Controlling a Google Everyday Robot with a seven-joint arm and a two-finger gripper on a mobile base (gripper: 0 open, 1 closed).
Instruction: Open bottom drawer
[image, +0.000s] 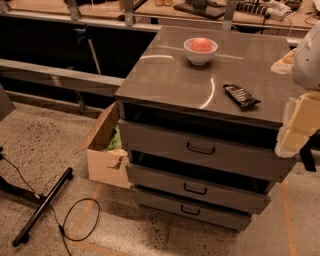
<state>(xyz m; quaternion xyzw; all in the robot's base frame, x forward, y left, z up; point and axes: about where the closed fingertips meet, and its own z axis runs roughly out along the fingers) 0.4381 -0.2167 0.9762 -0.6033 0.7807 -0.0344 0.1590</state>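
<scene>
The speckled floor (45, 145) spreads left of the gripper (300, 122), which sits at the right edge. A cardboard box (102, 162) and a black cable (80, 226) lie further left.

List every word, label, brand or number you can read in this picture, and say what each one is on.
No text can be read here.
Black snack packet on the cabinet: pale markings, too blurred to read.
Cardboard box left of the cabinet: a dark printed mark, not legible.
Bottom drawer and bowl: no lettering shows.
End effector, at the right edge beside the cabinet: no lettering shows.
</scene>
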